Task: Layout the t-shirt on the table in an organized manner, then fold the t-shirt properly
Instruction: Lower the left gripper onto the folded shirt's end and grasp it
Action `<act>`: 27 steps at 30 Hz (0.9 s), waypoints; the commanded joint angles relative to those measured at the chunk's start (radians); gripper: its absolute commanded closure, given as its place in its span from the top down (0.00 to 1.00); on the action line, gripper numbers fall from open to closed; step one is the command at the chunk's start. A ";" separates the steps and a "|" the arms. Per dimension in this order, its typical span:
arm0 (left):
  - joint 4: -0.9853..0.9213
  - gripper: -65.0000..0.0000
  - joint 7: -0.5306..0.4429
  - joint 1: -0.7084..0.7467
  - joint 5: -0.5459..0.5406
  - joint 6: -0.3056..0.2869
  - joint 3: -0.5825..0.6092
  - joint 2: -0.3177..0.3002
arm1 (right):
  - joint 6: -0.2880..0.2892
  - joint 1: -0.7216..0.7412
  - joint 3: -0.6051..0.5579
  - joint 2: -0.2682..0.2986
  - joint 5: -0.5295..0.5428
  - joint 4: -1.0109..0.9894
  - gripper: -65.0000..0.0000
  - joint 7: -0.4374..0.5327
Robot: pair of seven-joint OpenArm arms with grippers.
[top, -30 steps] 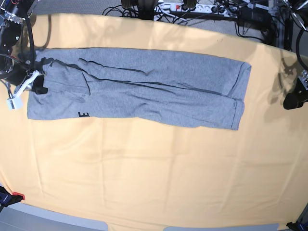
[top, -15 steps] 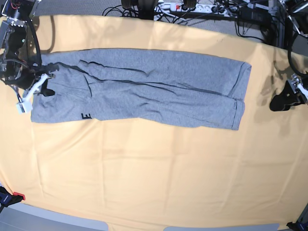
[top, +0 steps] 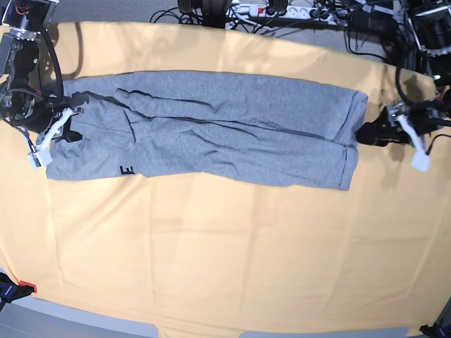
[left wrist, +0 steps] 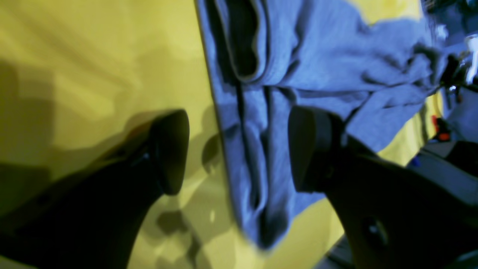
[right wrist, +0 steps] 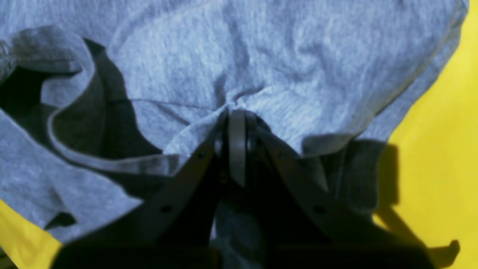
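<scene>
Two ends: our right gripper (right wrist: 236,123) pinches the long grey cotton t-shirt (top: 211,127) while our left gripper (left wrist: 239,149), spread wide, faces its other end.

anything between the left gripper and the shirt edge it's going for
Nothing visible. The left gripper is open with the t-shirt edge showing between its jaws; only bare table lies around it.
</scene>
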 commanded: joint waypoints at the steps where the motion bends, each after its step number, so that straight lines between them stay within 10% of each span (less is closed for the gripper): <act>1: 0.014 0.65 -0.006 -0.013 -0.002 -0.005 0.000 -0.009 | 0.002 -0.005 -0.006 0.016 -0.038 -0.002 0.00 -0.067; 17: 0.014 0.65 -0.050 -0.016 0.052 -0.005 0.010 0.195 | -0.020 -0.006 -0.006 0.028 -0.038 -0.002 0.00 -0.093; 27: 0.014 0.65 -0.027 -0.062 0.067 -0.005 0.002 0.117 | -0.019 -0.005 -0.006 0.028 -0.034 -0.002 0.00 -0.093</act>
